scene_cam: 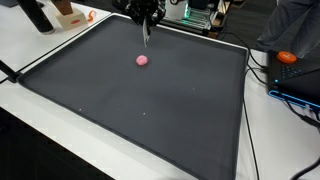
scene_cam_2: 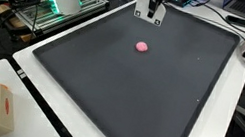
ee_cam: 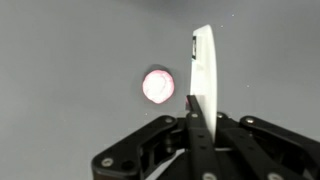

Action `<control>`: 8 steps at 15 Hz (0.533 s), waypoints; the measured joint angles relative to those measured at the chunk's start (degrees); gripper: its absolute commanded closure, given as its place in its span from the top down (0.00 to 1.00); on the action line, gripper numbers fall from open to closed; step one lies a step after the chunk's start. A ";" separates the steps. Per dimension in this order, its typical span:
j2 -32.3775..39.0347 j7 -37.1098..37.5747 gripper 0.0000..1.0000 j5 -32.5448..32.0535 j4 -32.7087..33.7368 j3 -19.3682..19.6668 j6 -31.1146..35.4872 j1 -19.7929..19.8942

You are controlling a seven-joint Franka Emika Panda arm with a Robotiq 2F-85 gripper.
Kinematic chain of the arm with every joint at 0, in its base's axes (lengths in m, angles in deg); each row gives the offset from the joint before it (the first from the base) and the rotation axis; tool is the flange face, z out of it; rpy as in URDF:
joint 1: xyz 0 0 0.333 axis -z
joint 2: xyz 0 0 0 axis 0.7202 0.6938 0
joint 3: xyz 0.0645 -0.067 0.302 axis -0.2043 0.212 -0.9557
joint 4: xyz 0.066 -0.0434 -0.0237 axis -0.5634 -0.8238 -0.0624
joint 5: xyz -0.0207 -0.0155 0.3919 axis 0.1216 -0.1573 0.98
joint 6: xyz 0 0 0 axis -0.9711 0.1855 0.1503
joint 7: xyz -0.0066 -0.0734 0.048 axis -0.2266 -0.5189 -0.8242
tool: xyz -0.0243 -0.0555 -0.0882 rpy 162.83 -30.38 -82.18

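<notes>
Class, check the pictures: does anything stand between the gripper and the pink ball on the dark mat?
Nothing visible does. The gripper hangs above the dark mat, clamped on a white flat piece, and the pink ball lies apart from it. Only bare mat shows between them.

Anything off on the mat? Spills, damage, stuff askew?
Nothing stands out. The dark mat lies flat, with no spill or tear visible. The pink ball sits alone on it, intact. The tool holds a white flat strip beside the ball, with a clear gap between them in the wrist view.
</notes>
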 measured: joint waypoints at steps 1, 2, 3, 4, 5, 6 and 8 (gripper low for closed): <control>1.52 -0.27 0.01 0.00 0.54 0.18 0.57 0.01; 2.91 -0.52 0.01 0.00 0.99 0.34 1.27 0.03; 4.18 -1.04 0.01 0.00 1.45 0.49 2.06 0.08; 5.35 -1.50 0.01 0.00 1.82 0.61 2.99 0.19; 6.41 -2.07 0.01 0.00 2.12 0.80 3.98 0.30; 7.34 -2.66 0.01 0.00 2.30 0.95 5.00 0.49; 8.89 -3.81 0.01 0.00 2.64 1.23 6.98 1.02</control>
